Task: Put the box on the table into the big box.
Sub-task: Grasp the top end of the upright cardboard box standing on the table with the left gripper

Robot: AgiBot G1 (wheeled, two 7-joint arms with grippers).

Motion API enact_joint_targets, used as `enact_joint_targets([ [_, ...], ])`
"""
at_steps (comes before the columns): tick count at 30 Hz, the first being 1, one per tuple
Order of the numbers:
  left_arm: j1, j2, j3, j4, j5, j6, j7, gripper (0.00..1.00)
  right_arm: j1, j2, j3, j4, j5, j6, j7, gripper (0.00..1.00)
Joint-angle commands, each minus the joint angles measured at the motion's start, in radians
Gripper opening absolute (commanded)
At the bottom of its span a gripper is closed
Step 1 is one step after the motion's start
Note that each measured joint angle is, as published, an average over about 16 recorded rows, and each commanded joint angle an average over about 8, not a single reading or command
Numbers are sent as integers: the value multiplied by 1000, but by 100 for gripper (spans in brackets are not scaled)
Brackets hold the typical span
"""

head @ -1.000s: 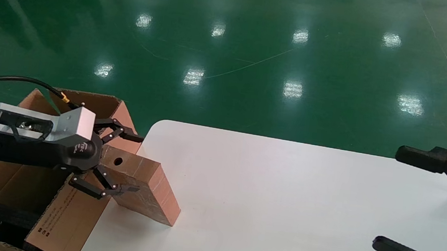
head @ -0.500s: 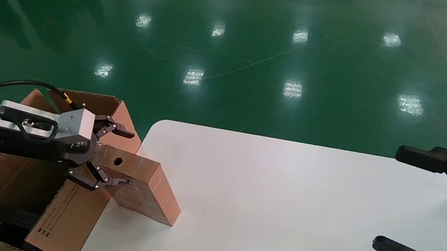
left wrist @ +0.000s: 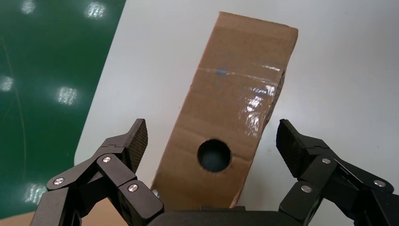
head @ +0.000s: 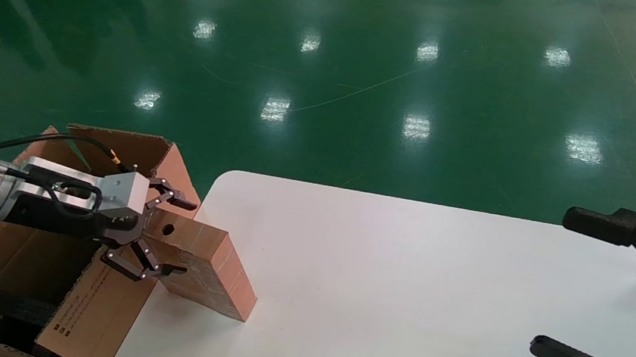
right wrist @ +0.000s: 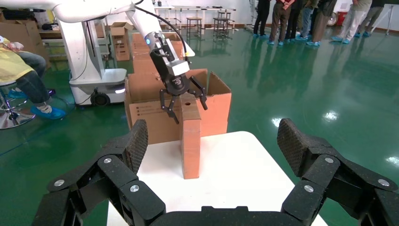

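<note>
The box (head: 206,267) stands on end on the table (head: 402,284), close to the table's left edge, with its round hole on the top face. My left gripper (head: 186,238) is open and straddles the box's top end, with a finger on each side and a gap to the cardboard. The left wrist view shows the box (left wrist: 235,108) between the gripper's (left wrist: 212,141) spread fingers. The big box (head: 100,303) stands open beside the table's left edge, with black foam inside. My right gripper (head: 557,282) is open and empty at the right. Its wrist view shows the box (right wrist: 190,136).
The shiny green floor lies beyond the table's far edge. The right wrist view shows a seated person (right wrist: 23,70), a robot base (right wrist: 94,61), stacked cartons and standing people (right wrist: 306,19) far behind the big box (right wrist: 150,113).
My left gripper has shifted slightly over the box's top end and sits a little lower and closer to the box. The box and my right arm have not moved.
</note>
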State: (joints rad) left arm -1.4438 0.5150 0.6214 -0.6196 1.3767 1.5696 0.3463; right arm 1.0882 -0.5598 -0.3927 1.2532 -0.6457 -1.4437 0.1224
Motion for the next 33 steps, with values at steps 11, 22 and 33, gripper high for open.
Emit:
enact_joint_targets([
  [11,-23,17,43,46,-5,1,33,0,0,0,0,0,0,0,0,0],
  [22,-45,12,73,62,-11,-2,49,0,0,0,0,0,0,0,0,0],
  [33,-59,12,91,74,-38,1,49,0,0,0,0,0,0,0,0,0],
])
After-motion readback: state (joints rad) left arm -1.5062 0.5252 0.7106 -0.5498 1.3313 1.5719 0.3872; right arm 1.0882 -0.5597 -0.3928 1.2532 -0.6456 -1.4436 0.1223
